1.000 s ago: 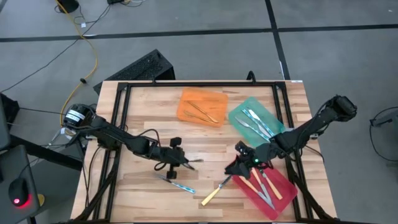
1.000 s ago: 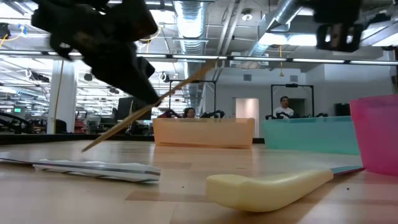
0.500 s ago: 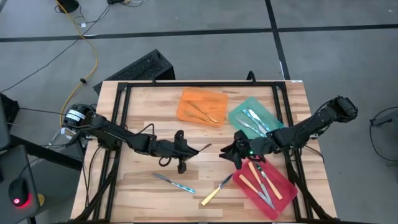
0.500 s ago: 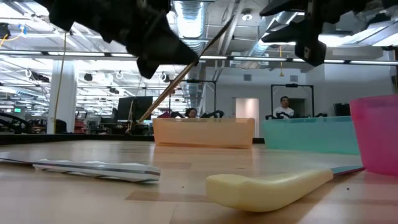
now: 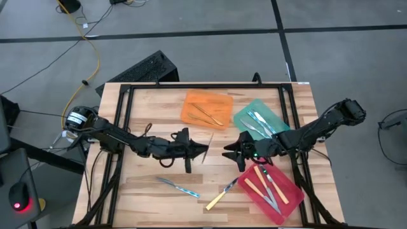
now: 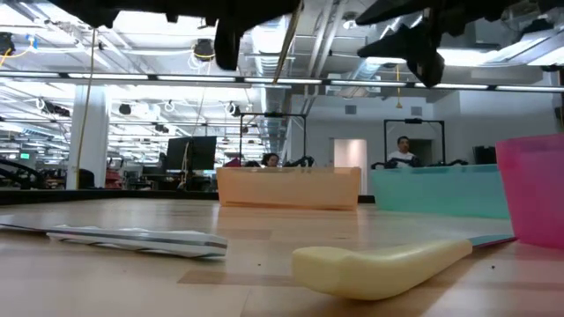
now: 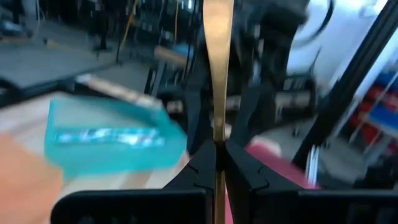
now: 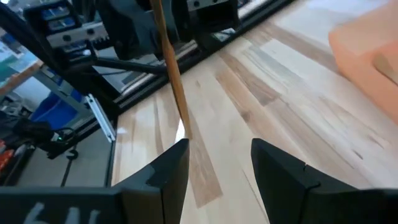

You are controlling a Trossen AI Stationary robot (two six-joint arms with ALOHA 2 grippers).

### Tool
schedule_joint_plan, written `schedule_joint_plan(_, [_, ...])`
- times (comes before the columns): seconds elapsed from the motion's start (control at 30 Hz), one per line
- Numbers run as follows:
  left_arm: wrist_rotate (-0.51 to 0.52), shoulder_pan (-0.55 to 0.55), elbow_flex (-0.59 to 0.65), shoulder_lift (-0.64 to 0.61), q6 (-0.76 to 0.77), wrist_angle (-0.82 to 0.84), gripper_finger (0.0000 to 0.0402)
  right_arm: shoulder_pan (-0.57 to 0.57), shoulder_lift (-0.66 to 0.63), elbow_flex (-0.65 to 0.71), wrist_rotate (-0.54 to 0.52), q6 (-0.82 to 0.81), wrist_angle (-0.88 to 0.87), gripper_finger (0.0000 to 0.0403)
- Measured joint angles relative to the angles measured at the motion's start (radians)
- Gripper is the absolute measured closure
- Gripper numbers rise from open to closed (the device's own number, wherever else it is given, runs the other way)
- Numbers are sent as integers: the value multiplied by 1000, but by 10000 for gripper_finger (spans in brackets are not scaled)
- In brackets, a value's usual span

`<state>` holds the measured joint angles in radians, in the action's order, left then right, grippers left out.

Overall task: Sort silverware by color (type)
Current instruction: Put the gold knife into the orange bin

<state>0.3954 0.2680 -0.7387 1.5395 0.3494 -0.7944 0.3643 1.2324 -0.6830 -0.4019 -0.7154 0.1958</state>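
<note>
My left gripper (image 5: 202, 151) is over the table's middle, shut on a slim gold utensil (image 5: 208, 146) that stands nearly upright (image 6: 285, 42). My right gripper (image 5: 227, 152) faces it from the right, open and a short way off; its wrist view shows the gold utensil (image 8: 170, 68) ahead of the parted fingers (image 8: 169, 167). A blue-handled utensil (image 5: 179, 186) and a yellow-handled one (image 5: 219, 196) lie flat on the wood near the front edge. More silverware lies in the orange tray (image 5: 206, 109), green tray (image 5: 261, 124) and red tray (image 5: 280, 193). My left gripper pinches the gold utensil's slim shaft (image 7: 216, 134) between its two fingers (image 7: 200, 163). The fingers point level toward the table's right side and lie across the utensil. The utensil is lifted clear of the table, nearly upright, with one end above the fingers and the other below (image 6: 278, 75).
A black frame rail (image 5: 191, 86) runs around the tabletop. Bare wood lies at the far left and between the two arms and the front edge. People show in the room beyond the table's far side (image 6: 403, 151).
My left gripper has risen and tipped up from pointing down to pointing level, drifting toward my right gripper. The gold utensil has swung from a low slant over the table to nearly upright, high above it. My right gripper has moved away from the red tray toward the table's far side, rolling.
</note>
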Motion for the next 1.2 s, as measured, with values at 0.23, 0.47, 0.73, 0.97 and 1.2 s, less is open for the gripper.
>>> schedule_joint_plan(0.23, [-28,-2,-1,0,-36,-193,401,-1,0,0,-38,37,66,209])
schedule_joint_plan(0.47, [17,-2,-1,0,14,-223,401,-1,0,0,-50,194,218,209])
schedule_joint_plan(0.73, [37,-2,-1,0,52,-222,401,-17,0,0,-46,296,255,208])
schedule_joint_plan(0.97, [35,-26,-1,0,28,-226,401,-43,0,0,-44,225,255,176])
schedule_joint_plan(1.2, [-59,-112,-1,0,36,-264,401,-54,0,-8,-42,224,266,147])
